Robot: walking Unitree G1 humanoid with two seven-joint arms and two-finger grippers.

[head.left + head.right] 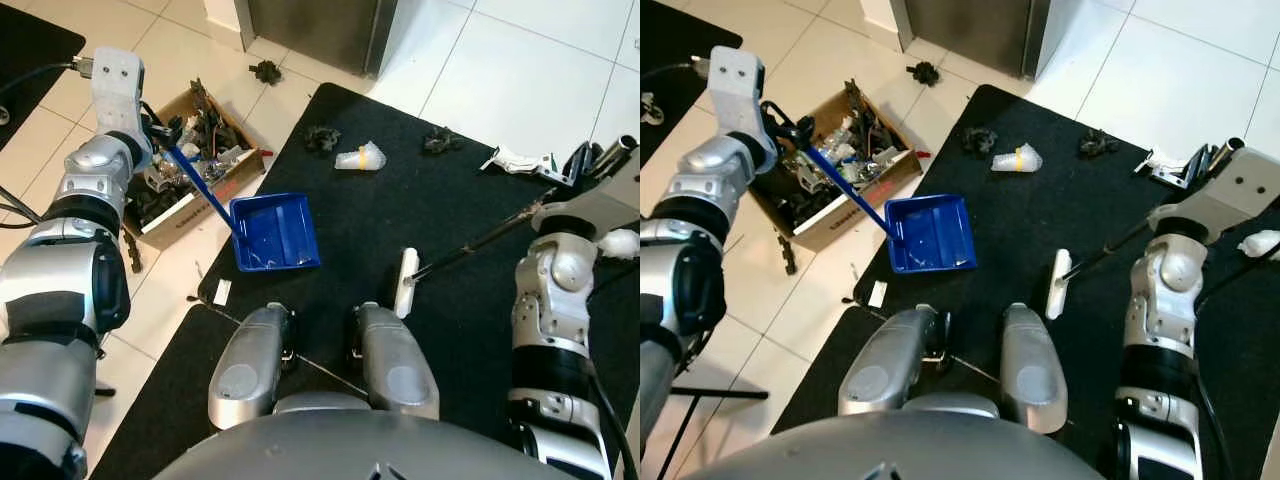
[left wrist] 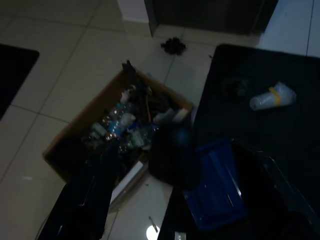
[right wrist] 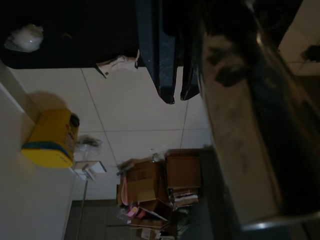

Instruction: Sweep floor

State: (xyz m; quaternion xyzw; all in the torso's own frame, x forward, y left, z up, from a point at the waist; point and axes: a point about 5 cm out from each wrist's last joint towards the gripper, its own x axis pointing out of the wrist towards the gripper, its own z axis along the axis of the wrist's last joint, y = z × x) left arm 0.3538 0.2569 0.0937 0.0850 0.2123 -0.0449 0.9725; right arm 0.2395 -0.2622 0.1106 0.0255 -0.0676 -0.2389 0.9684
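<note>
My left gripper is shut on the long handle of a blue dustpan, whose pan rests on the black mat beside the cardboard box. My right gripper is at the right edge, shut on the thin handle of a broom. Its white brush head lies on the mat in front of my knees. Litter lies on the mat: a crumpled plastic cup, two black clumps and a white scrap. The left wrist view shows the dustpan and cup.
An open cardboard box full of rubbish stands on the tiles at the left. Another black clump lies near a dark cabinet at the back. A small white piece sits at the mat's edge. A second dark mat is far left.
</note>
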